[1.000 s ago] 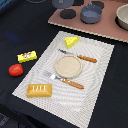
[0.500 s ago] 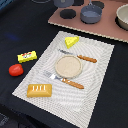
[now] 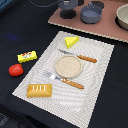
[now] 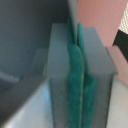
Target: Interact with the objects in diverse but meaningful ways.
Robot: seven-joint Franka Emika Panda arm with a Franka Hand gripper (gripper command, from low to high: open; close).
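Gripper [image 4: 80,75]: wrist view shows the green pads [image 4: 75,80] pressed together w/ nothing between them, so the claw is closed and empty. It sits at the far edge of the exterior view, over the pink-brown board [image 3: 107,27], just beside the blue-grey pot [image 3: 91,13].

Task items: cheese wedge [image 3: 71,41] on the far part of the placemat [image 3: 100,75]; bread loaf [image 3: 39,90] on its near corner; tomato [image 3: 15,70] and yellow packet [image 3: 27,56] off the mat on the dark table, toward the exterior view's left. Plate [image 3: 67,66] at mat centre, w/ knife [image 3: 79,56] and fork [image 3: 65,80] either side.

Step in hand, as judged: approach to the pot area. You should part the pads before descending, align them across one pot handle or the rim, and come down vertically. Wrist view is blurred; confirm alignment from the exterior view.
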